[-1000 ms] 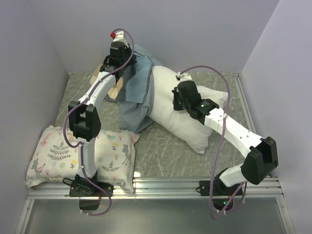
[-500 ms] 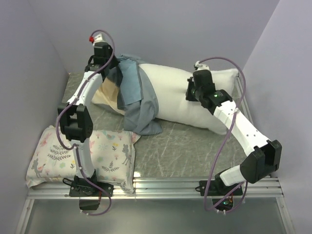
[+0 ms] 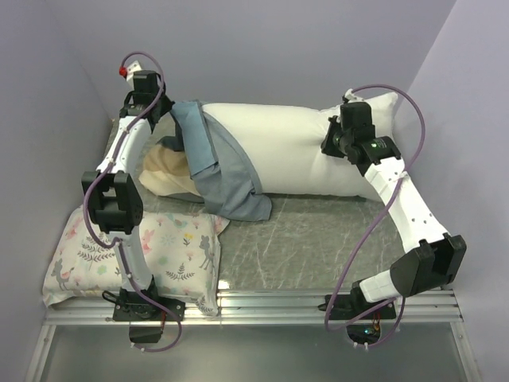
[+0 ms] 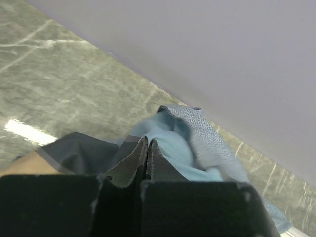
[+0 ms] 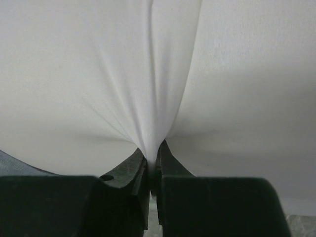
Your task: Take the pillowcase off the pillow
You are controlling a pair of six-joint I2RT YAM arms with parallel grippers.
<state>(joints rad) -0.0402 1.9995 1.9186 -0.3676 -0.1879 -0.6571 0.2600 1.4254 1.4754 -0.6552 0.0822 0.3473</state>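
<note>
Inside a booth of pale lilac walls (image 3: 278, 48), the grey-green marbled bench (image 3: 334, 239) carries everything. Along its far side, close to the back wall, the plump white pillow (image 3: 286, 147) stretches from left to right. The right gripper (image 5: 152, 159) is at the pillow's right end, its jaws pressed together on a pinched fold of white fabric. The left gripper (image 4: 147, 149) is up in the far left corner, jaws closed on an edge of the pillowcase (image 3: 227, 179). The pillowcase is bunched around the pillow's left end only, its dusty grey-blue side showing in loose folds, with a cream and tan part slumped on the bench beside it. A floral-and-animal print pillow (image 3: 179, 247) lies at the near left.
</note>
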